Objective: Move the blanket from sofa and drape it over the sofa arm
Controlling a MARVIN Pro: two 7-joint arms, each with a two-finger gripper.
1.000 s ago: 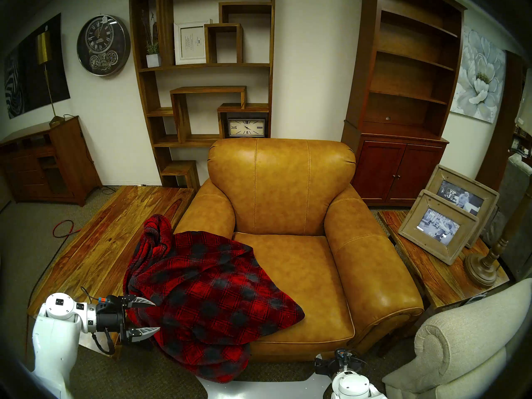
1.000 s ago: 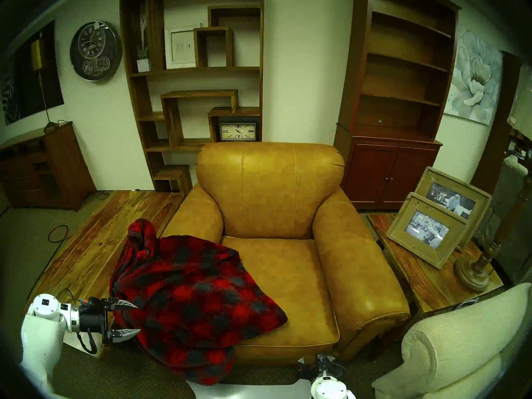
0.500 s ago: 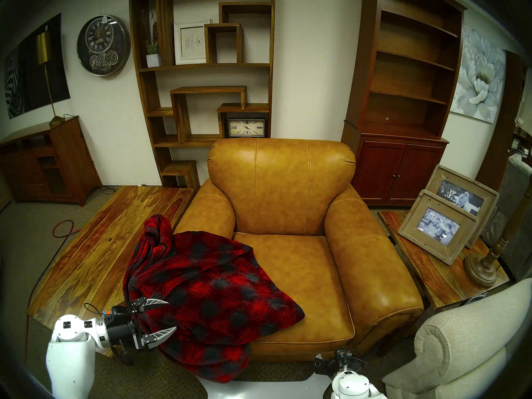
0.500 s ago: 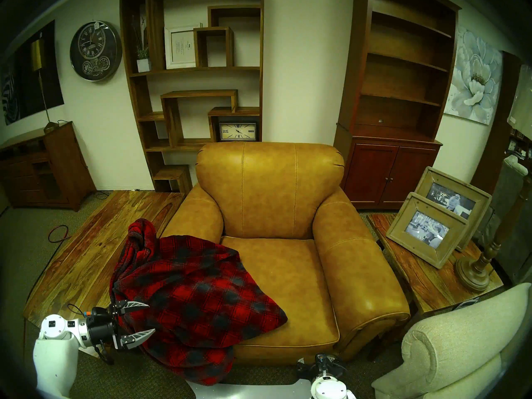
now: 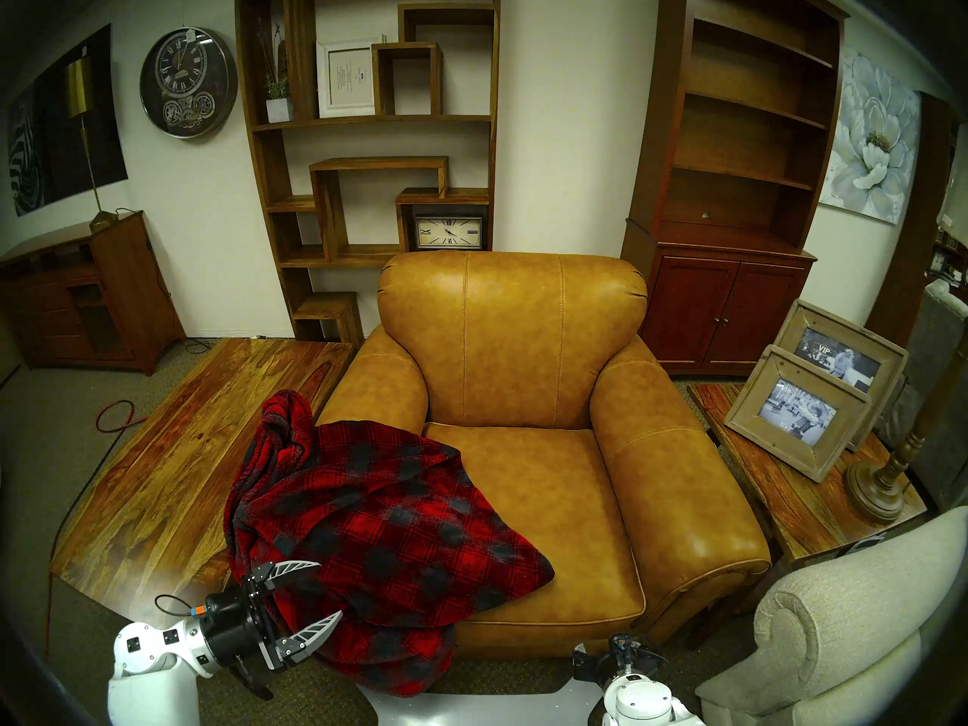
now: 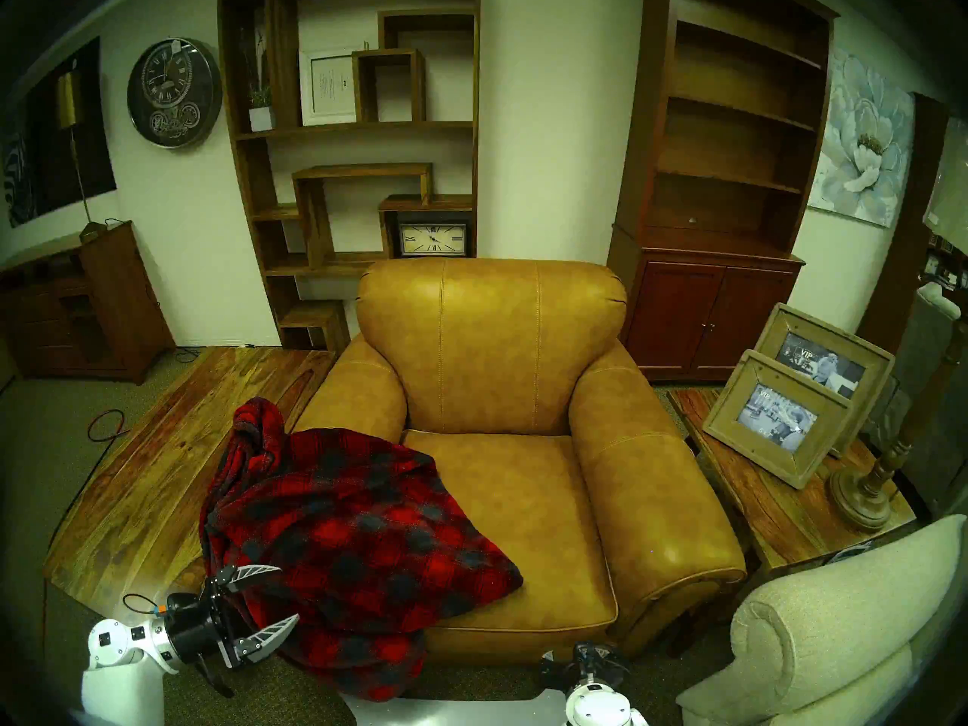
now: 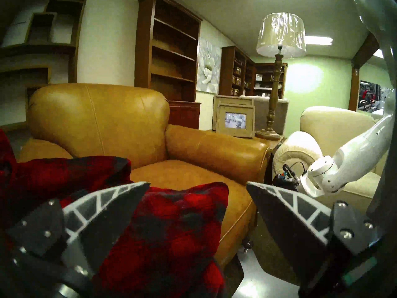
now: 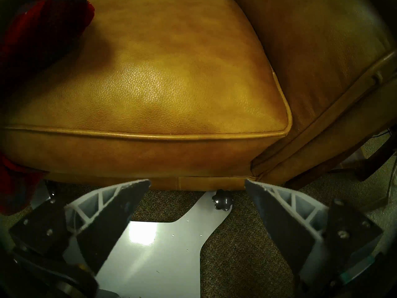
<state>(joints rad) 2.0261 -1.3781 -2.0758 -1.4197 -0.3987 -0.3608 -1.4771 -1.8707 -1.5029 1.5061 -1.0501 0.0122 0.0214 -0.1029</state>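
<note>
The red and dark plaid blanket lies bunched over the tan leather sofa's left sofa arm. It spills onto the seat and hangs down the front left corner. My left gripper is open at that front left corner, its fingers reaching over the blanket's hanging folds. In the left wrist view a blanket fold sits between the open fingers of the left gripper. My right gripper is open and empty, low in front of the seat cushion's front edge.
A low wooden table stands left of the sofa. A side table on the right holds two picture frames and a lamp base. A beige fabric sofa is at the front right. My base plate lies below.
My left gripper has moved right and nearer, turning up towards the blanket, and stays open. The blanket and right arm have not moved.
</note>
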